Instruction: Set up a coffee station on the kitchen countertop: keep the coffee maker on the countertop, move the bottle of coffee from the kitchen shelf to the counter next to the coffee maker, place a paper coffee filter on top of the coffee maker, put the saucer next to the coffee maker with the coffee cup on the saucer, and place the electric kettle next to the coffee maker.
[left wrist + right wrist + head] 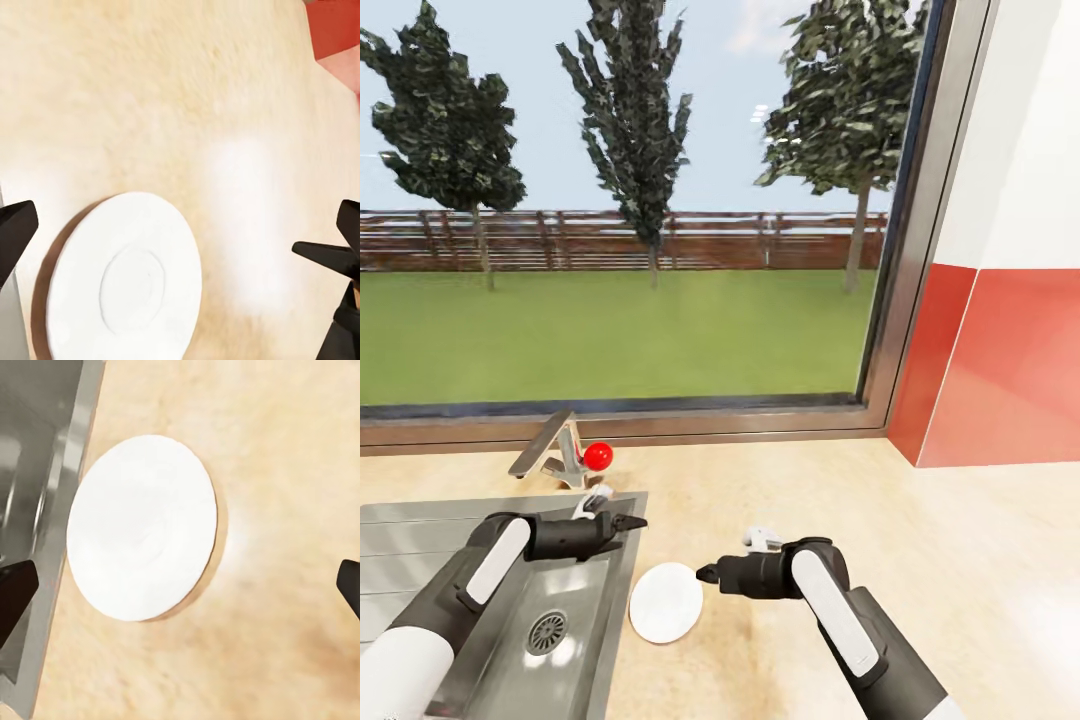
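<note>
Your light beige speckled bench point(920, 560) runs beneath a wide window. The small round flat white saucer point(666, 602) lies just beside the steel sink point(420, 530). Your left jaws point(628, 523) and right jaws point(707, 574) flank it, both spread and empty.

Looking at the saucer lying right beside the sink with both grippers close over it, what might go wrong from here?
1. The saucer lies flat on the countertop, close to the sink edge; a nudge from the right gripper could push it over the rim into the basin.
2. Flat on the slab, it offers little to grip, so open fingers may slide off it.
3. The left gripper hangs nearby, so the arms could collide.
</note>
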You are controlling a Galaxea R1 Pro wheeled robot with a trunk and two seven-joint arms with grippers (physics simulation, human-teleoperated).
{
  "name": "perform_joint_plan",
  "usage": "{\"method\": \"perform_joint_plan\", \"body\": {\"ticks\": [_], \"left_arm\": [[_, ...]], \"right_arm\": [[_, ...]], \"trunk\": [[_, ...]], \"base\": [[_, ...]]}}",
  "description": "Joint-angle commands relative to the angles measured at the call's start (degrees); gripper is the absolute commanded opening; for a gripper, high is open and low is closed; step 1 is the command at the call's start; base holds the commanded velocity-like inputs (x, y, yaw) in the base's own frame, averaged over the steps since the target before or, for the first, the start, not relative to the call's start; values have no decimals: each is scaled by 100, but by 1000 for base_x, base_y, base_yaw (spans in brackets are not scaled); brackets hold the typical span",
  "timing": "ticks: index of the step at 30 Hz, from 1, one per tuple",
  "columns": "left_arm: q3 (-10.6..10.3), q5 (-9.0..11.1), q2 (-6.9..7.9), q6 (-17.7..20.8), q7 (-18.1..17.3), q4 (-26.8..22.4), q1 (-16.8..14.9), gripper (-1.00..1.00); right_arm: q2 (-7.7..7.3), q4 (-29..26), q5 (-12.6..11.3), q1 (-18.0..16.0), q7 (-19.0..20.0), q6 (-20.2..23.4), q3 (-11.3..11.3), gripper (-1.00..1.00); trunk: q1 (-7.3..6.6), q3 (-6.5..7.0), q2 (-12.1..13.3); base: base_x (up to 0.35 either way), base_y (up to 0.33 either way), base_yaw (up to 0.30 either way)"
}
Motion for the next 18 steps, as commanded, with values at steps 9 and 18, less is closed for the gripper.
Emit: {"method": "perform_joint_plan", "body": {"ticks": [9, 18], "left_arm": [[-7, -21, -11, 17, -33, 1, -54, 100], [-14, -34, -12, 6, -26, -5, -22, 100]], "right_arm": [[4, -326, -60, -2, -60, 8, -3, 100], [4, -355, -58, -2, -60, 9, -3, 100]], "trunk": [[2, -3, -5], [2, -3, -5]], "base": [[0, 0, 0], [0, 0, -4]]}}
